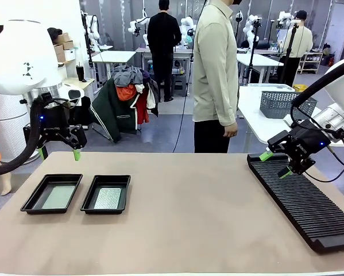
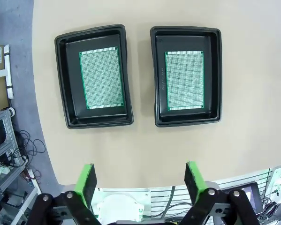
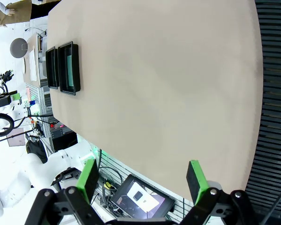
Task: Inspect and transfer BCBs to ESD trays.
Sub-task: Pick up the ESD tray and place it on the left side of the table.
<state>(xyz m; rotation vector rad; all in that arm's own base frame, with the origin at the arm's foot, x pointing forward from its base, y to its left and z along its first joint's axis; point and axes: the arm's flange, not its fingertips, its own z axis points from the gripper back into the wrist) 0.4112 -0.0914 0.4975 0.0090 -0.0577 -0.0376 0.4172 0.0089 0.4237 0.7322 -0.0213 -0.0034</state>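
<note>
Two filled ESD trays (image 1: 51, 194) (image 1: 105, 195), left edge.

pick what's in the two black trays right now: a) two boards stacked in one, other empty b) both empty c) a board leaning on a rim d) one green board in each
d: the left wrist view shows one green board lying flat in the first tray and another board flat in the second tray.

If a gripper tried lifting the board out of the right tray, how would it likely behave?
The board looks thin and flat, so probably stiff and light. It lies flat on the floor of the tray, with sloped walls around it, so getting a finger under an edge may be awkward; it would likely slide before lifting. Its perforated face seems unlikely to be very slippery.
</note>
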